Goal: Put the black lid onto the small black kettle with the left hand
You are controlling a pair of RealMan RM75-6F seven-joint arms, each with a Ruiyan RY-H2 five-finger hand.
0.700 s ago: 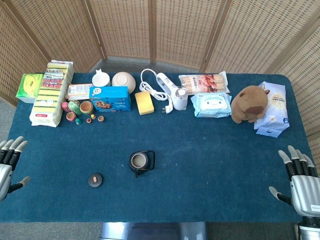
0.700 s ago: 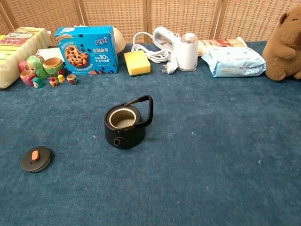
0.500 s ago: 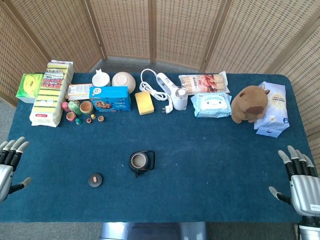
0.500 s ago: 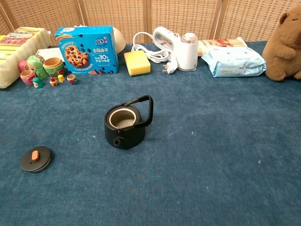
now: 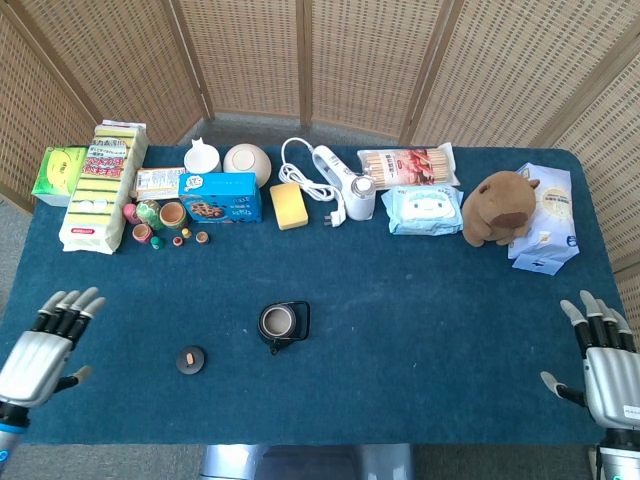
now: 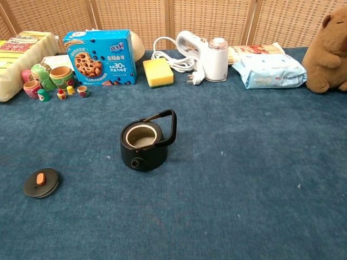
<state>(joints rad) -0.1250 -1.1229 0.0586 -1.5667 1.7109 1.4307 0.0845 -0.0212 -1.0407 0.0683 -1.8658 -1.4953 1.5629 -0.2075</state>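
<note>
Silver fingers (image 5: pixel 70 303) on the left hand (image 5: pixel 42 347) are spread wide and hold nothing. Off to its side, the lid (image 5: pixel 190 360) lies on the blue table (image 5: pixel 420 330), apart from the open kettle (image 5: pixel 279 325). Nothing is done yet. The right hand (image 5: pixel 607 365) is spread too.

One kettle (image 6: pixel 143 146), one lid (image 6: pixel 41 182), one plush capybara (image 5: pixel 500 207), one wipes pack (image 5: pixel 423 209), two hands (image 5: pixel 40 344).

The small black kettle (image 6: pixel 143 145) stands upright and uncovered near mid-table, handle tilted back, while its round black lid (image 6: pixel 41 182), orange-knobbed, lies flat well apart to its left.
</note>
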